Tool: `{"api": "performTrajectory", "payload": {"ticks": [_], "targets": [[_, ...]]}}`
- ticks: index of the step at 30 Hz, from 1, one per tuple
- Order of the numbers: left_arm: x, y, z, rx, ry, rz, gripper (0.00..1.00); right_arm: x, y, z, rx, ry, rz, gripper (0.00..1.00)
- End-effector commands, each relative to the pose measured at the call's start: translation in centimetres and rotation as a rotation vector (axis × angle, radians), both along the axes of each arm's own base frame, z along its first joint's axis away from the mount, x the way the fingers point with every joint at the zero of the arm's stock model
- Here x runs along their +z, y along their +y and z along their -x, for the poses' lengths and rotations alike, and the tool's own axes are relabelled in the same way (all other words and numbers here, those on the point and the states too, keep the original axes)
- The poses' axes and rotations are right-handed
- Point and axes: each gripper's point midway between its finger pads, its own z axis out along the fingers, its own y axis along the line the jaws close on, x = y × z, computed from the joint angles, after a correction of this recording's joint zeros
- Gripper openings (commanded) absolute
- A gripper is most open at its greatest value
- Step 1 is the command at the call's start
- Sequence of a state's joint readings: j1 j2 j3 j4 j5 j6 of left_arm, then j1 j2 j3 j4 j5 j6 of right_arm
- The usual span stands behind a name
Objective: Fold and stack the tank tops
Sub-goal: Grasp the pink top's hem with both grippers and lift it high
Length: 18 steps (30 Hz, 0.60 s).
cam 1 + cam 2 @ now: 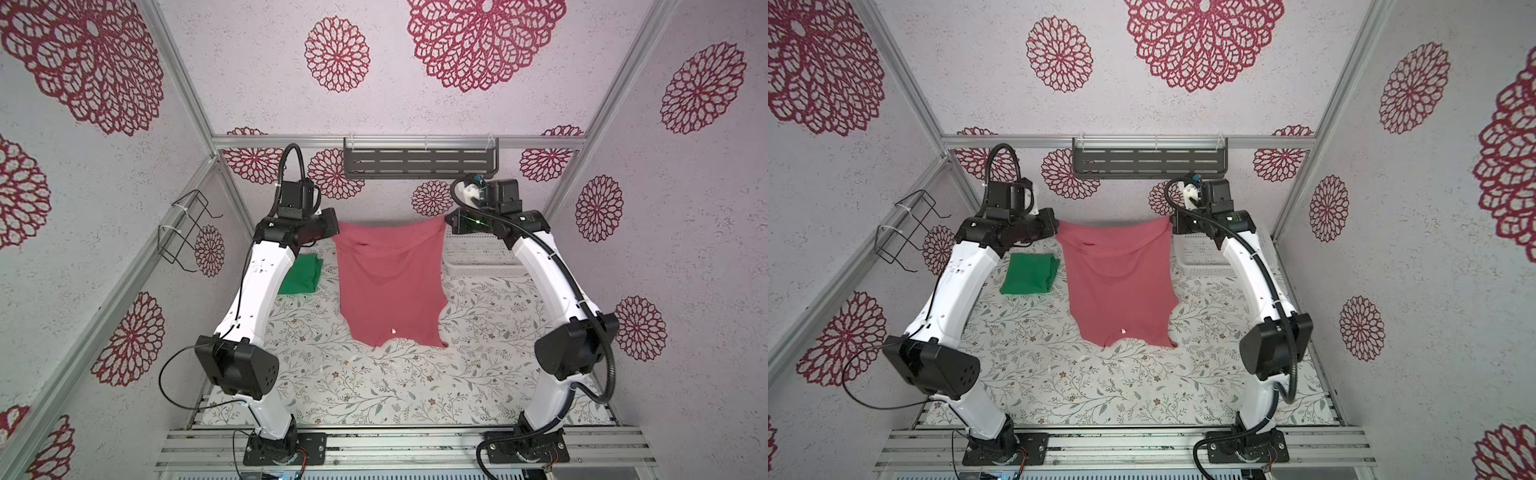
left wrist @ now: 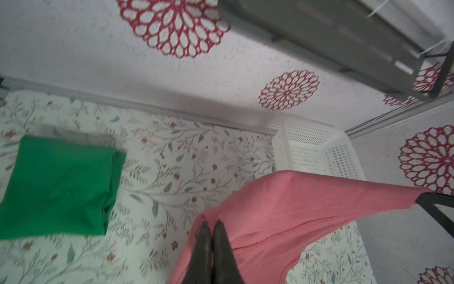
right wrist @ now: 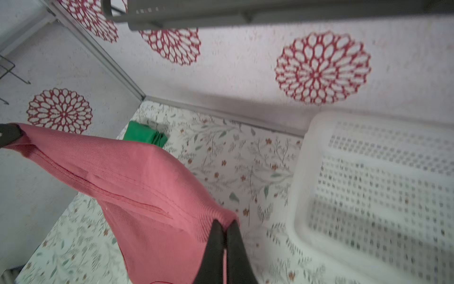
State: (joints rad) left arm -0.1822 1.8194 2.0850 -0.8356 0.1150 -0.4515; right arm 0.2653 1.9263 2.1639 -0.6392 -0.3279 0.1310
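The pink tank top is finely ribbed, matt cloth, the green tank top smoother, the basket perforated plastic, faintly glossy.

Both top views look from high above the arms' bases, tilted down and forward. They take in the whole table, both arms and the back wall with its dark shelf. They sit side by side, so the same scene is only shifted slightly sideways between them.

The left wrist view sits close behind the left fingers, looking past them down at the table and toward the back wall, with the pink tank top large in its near field. The right wrist view does the same over the right fingers.

Both wrist views share the pink tank top, the folded green tank top, the white basket and the shelf. Each also catches the other arm's fingers at the cloth's far corner.
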Motion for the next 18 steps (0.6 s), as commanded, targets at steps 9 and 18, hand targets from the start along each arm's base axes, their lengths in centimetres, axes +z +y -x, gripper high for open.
{"api": "performTrajectory", "payload": {"ticks": [9, 18], "targets": [[10.3, 0.7, 1.5, -0.067, -0.253, -0.007, 0.00, 13.7, -1.5, 0.9, 0.104, -0.367, -0.176, 0.00], [-10.7, -0.9, 10.7, -0.097, 0.136, 0.125, 0.00, -5.5, -2.4, 8.5, 0.073, 0.050, -0.187, 0.00]]}}
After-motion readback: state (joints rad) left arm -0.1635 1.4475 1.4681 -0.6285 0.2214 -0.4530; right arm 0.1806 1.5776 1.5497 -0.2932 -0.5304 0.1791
